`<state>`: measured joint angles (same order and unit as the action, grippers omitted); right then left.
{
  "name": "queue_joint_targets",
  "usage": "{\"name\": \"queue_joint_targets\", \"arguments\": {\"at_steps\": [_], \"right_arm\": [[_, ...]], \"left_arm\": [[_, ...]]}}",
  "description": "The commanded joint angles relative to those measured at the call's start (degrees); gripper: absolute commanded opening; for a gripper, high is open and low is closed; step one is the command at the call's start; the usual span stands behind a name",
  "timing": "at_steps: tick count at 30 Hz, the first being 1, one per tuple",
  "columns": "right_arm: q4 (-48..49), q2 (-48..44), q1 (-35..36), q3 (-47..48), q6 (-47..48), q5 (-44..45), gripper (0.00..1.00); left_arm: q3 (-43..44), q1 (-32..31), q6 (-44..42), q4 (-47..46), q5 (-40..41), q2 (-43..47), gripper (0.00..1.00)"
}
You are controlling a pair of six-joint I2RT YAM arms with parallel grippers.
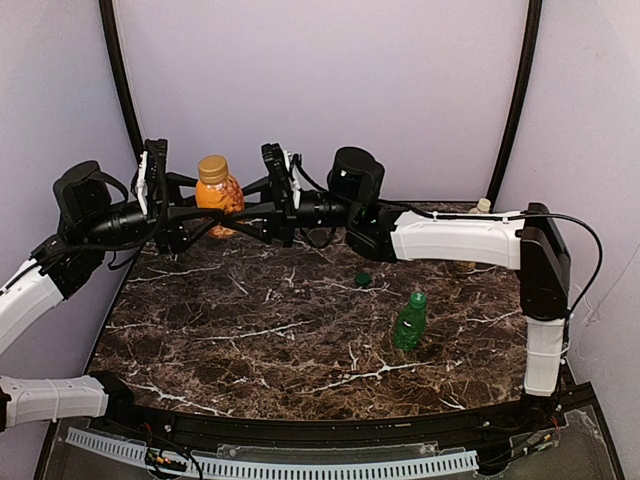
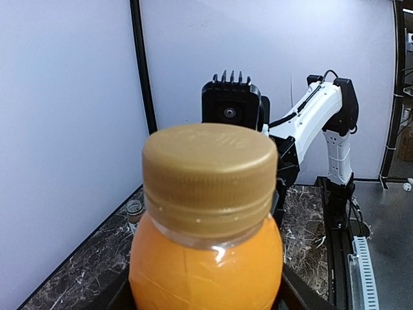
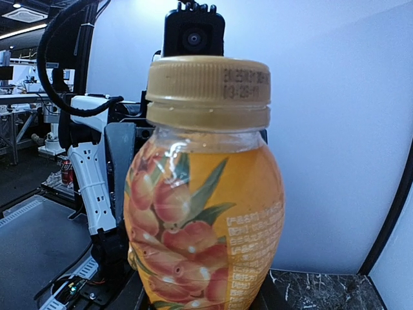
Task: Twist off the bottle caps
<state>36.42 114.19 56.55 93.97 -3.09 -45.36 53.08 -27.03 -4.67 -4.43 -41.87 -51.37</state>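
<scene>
Top view: high over near side, looking down toward far wall point(image 1: 320, 90). Wrist views face each other, tight on gold cap point(image 2: 210, 171) and orange bottle point(image 2: 206, 265) (shared, opposite sides).

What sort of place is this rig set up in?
Probably a robotics lab test cell: marble-look tabletop, plain lavender backdrop, and a workroom with desks beyond.

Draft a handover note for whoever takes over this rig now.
The right gripper has jaws shut on the orange bottle at the far side of the table.
The left gripper has jaws either side of it; grip unconfirmed.
The tan-gold cap is on.
The cap is off the green bottle.
The dark green cap lies loose on the table.
Done: one cap off.
Left: tan-gold, the third bottle behind the right arm, cap unclear.
</scene>
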Motion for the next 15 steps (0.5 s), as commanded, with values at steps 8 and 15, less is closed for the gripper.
{"name": "queue_joint_targets", "arguments": {"at_steps": [8,15], "right_arm": [[-2.9,0.5,0.7,1.7,2.7,1.1,0.36],[-7.1,-2.8,0.6,-0.9,6.7,5.4,0.77]], "left_arm": [[-0.8,-1.4,0.1,-1.6,-0.1,0.0,0.33],[-1.1,-1.4,-0.9,-0.5,1.6,1.3,0.22]]}}
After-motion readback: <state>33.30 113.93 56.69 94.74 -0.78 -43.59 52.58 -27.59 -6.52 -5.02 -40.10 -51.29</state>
